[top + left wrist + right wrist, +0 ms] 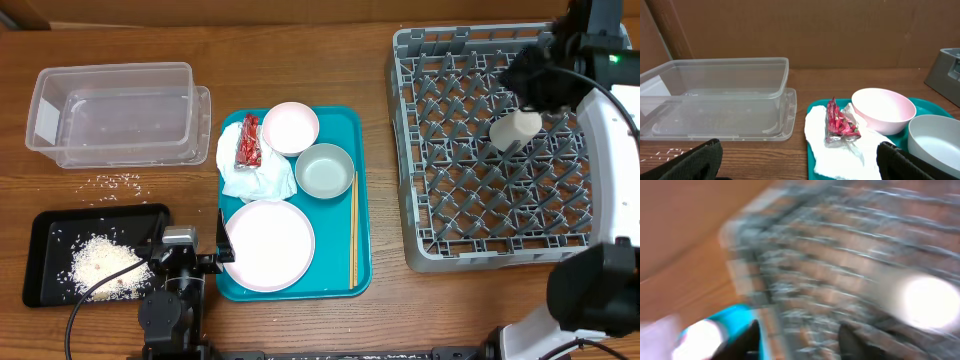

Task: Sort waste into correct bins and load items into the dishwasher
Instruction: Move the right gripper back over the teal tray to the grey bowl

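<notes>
Over the far middle of the dish rack [402,150], the right gripper's [527,98] fingers [747,342] stand parted in the blurred wrist view, with only rack pegs between them. The whitish cup [515,130] lies just beside them among the pegs, apparently not gripped. It seems tipped, its long axis running roughly across the rack. Which end is the mouth cannot be told. It sits here because the rack stands in for the dishwasher.

The left gripper [190,240] hangs spread wide and empty between the black tray [45,225], which bears rice [105,262], and the teal tray [362,120]. It faces the crumpled napkin [840,150] and the red wrapper [837,122] lying on it, likely poised for the waste.

Still on the teal tray are the small pink bowl [290,128], grey-green bowl [324,170], large pink plate [268,245] and chopsticks [353,230], whose long axis runs near to far along the right edge. The clear tub [115,112] holds neither piece of waste.
</notes>
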Controlling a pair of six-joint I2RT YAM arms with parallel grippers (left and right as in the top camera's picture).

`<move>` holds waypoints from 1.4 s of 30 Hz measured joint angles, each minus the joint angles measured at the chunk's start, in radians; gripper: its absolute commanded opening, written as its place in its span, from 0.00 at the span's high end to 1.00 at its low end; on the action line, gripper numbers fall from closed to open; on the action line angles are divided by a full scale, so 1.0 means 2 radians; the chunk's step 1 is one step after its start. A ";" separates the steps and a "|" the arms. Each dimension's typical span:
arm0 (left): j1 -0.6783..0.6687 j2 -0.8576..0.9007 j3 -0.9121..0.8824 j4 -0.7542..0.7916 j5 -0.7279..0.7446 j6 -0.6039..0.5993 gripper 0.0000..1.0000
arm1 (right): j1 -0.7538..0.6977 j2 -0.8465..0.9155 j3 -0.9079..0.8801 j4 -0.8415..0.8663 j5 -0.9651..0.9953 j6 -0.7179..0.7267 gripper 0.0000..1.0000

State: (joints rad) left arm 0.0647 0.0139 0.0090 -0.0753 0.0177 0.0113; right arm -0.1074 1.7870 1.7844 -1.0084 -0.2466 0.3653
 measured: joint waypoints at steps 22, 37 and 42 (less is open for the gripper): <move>0.000 0.000 0.000 0.000 0.000 0.000 0.00 | 0.362 0.124 0.000 0.007 0.112 -0.057 0.53; 0.000 0.000 0.000 0.000 0.000 0.000 0.00 | 0.431 0.169 -0.001 0.026 0.128 -0.072 0.56; 0.000 0.000 0.000 0.000 0.000 0.000 0.00 | 0.430 0.209 -0.001 0.026 0.133 -0.077 0.67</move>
State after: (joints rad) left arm 0.0647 0.0139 0.0090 -0.0753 0.0174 0.0113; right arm 0.7532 2.2047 1.7828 -0.9573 0.0193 0.2108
